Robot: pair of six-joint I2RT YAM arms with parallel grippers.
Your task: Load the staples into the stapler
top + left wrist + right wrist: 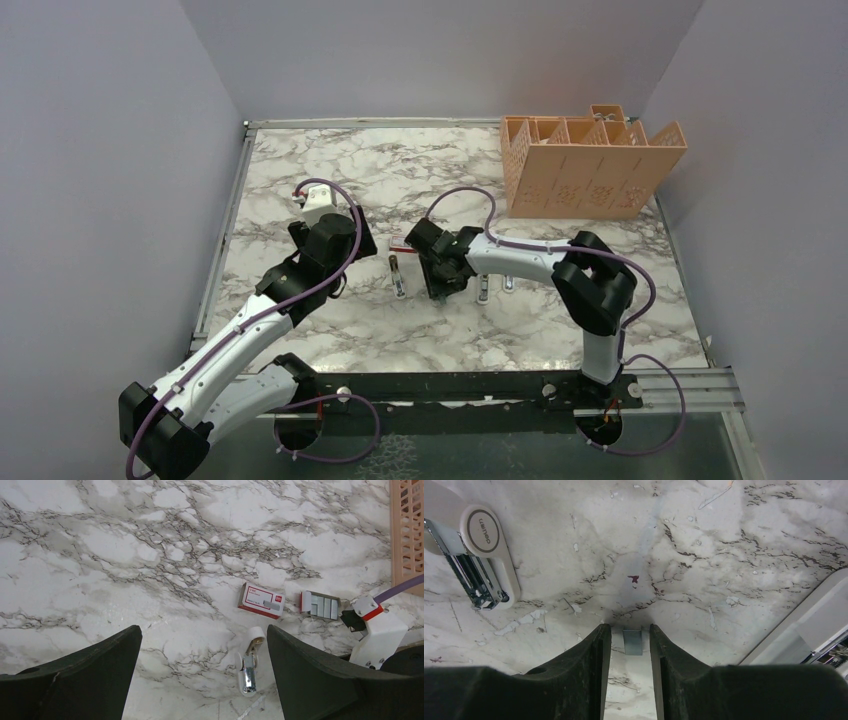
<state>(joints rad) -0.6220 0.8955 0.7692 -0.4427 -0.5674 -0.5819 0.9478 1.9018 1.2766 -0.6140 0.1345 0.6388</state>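
Observation:
The white stapler (398, 276) lies swung open on the marble, its metal channel showing; it also appears in the left wrist view (249, 664) and in the right wrist view (476, 562). The red-and-white staple box (261, 600) and the grey tray of staples (320, 605) lie just beyond it. My right gripper (630, 628) is low over the table, jaws narrowly apart with a short silvery staple strip (632, 641) lying between the tips and a gap on each side. It sits right of the stapler (440, 272). My left gripper (204, 632) is wide open and empty, above and left of the stapler.
An orange perforated organiser basket (590, 165) stands at the back right, its edge visible in the left wrist view (407, 530). Two small pale items (496, 287) lie beside the right forearm. A long white object (809, 625) crosses the right of the right wrist view.

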